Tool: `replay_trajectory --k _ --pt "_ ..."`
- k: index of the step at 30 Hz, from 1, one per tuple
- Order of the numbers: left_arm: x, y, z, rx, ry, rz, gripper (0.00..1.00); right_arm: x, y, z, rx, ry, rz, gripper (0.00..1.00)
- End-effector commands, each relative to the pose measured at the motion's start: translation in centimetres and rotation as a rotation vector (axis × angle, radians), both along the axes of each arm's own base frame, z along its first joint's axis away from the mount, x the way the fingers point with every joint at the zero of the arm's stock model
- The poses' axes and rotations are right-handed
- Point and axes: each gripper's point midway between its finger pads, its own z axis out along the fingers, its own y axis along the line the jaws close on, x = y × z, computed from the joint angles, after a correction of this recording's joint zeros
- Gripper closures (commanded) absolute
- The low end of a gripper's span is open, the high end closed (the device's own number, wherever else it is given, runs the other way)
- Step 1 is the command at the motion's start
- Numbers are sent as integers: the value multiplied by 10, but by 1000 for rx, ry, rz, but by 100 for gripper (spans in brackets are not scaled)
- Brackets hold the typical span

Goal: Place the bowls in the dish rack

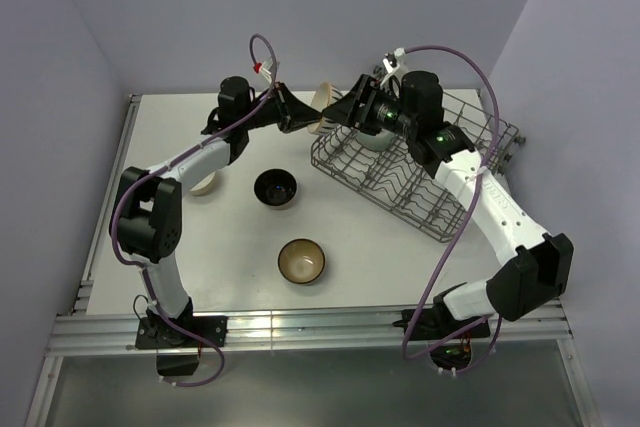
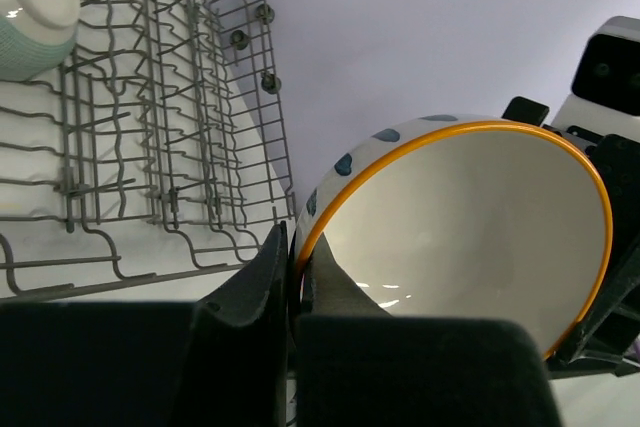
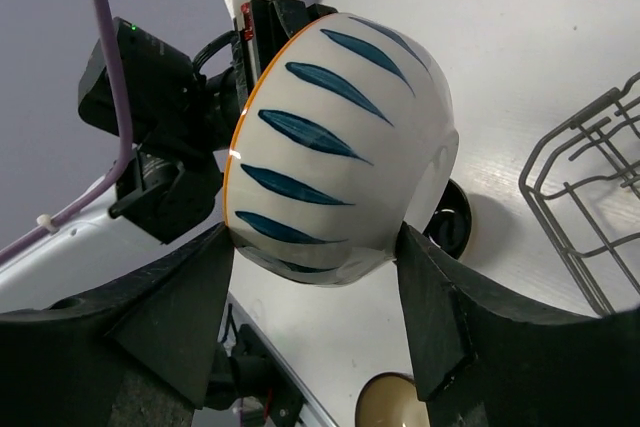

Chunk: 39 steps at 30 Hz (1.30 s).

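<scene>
A cream bowl (image 1: 323, 99) with blue leaf marks and an orange rim hangs on its side in the air, just left of the dish rack (image 1: 440, 197). My left gripper (image 2: 297, 247) is shut on its rim, one finger inside and one outside. My right gripper (image 3: 315, 237) is shut on the same bowl (image 3: 340, 137), its fingers pressing on opposite sides of the body. A pale teal bowl (image 2: 30, 17) sits upside down in the rack (image 2: 150, 147). On the table stand a glossy black bowl (image 1: 275, 187) and a brown bowl (image 1: 301, 261) with a tan inside.
Another pale bowl (image 1: 203, 184) is partly hidden under my left arm's forearm. The rack sits at an angle at the back right, near the right wall. The two wrists are close together above the rack's left corner.
</scene>
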Motion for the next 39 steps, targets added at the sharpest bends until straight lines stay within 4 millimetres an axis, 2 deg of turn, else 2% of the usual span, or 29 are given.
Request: replay_trajectory --k 1,2,4,5,7,8,12,13,19,25,34,39 --pt "-6 -4 24 -8 -90 0 100 5 5 25 21 -73 -2 52" --pt "-6 -3 23 -6 -90 3 100 5 6 22 18 -66 -2 62" --pt "-6 -3 22 0 -86 0 100 6 6 20 12 -67 1 73" --pt "-6 -4 21 2 -86 -2 100 6 6 19 9 -69 5 86" --pt "-6 -4 18 11 -80 -4 100 8 7 17 2 -70 6 98" --pt "-6 -4 16 17 -80 -6 99 8 8 17 0 -69 11 100" --pt "-7 -3 5 38 -64 -10 93 11 7 15 -12 -79 9 100" --pt "-7 -3 4 42 -64 -9 87 11 6 13 -18 -81 7 100" --pt "-7 -2 -11 70 -42 -10 70 16 1 4 -35 -70 -5 100" --pt "-6 -2 -22 93 -21 -9 58 21 -5 0 -55 -68 -24 100" --pt "-4 -3 -31 108 -3 -9 52 24 -10 -5 -44 -47 -28 100" --pt "-4 -2 -37 126 1 -11 44 29 -15 -7 -53 -40 -46 100"
